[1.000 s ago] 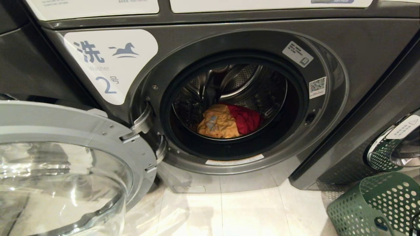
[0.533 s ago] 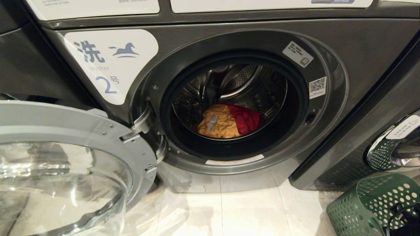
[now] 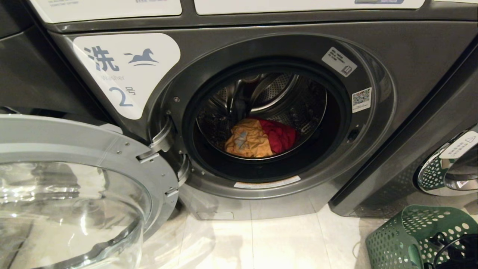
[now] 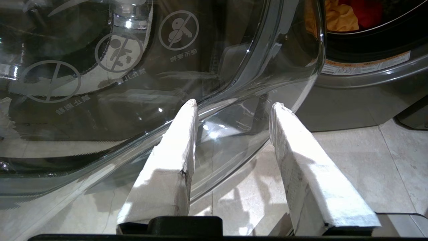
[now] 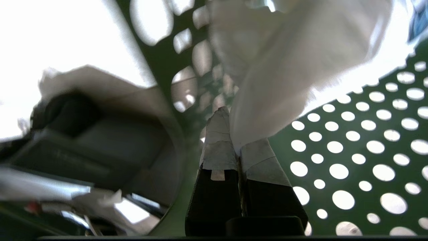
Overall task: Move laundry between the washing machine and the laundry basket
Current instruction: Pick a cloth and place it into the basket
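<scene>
White garment [image 5: 284, 67] in right end effector [image 5: 234, 134]

The right gripper [image 5: 234, 134] is pinching a fold of white cloth [image 5: 277, 83] between its taped fingers [image 5: 217, 144], which are pressing together. The perforated wall of a green laundry basket [image 5: 354, 187] is filling the frame around them.
</scene>
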